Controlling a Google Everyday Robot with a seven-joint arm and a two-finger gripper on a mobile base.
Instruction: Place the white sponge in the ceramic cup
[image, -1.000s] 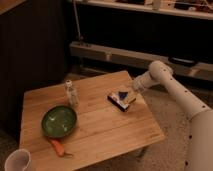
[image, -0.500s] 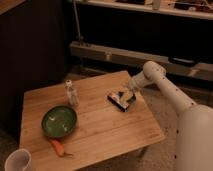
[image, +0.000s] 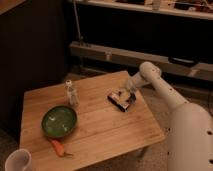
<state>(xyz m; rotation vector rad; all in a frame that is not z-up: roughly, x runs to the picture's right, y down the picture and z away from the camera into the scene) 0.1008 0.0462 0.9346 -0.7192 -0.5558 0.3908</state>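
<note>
One view only. Found the hand (image: 123, 95) low over the desk (image: 100, 135), toward its right side, right down at the white sponge (image: 117, 95). Could not tell how far open the hand was, nor whether it had hold of anything. Made out the sponge as a pale patch directly beneath the hand, lying on a dark flat item (image: 127, 104). Could not read the sponge's long axis.

Placed the ceramic cup (image: 17, 161) well apart from the hand, diagonally away to its left and toward the camera, mouth up, at or just past the desk corner; could not tell which. Noted a green bowl (image: 59, 121) and a carrot (image: 59, 147) close to that diagonal, and a small bottle (image: 71, 93) off to the hand's left. Judged the carry to call for a lift high enough to pass over the bowl.
</note>
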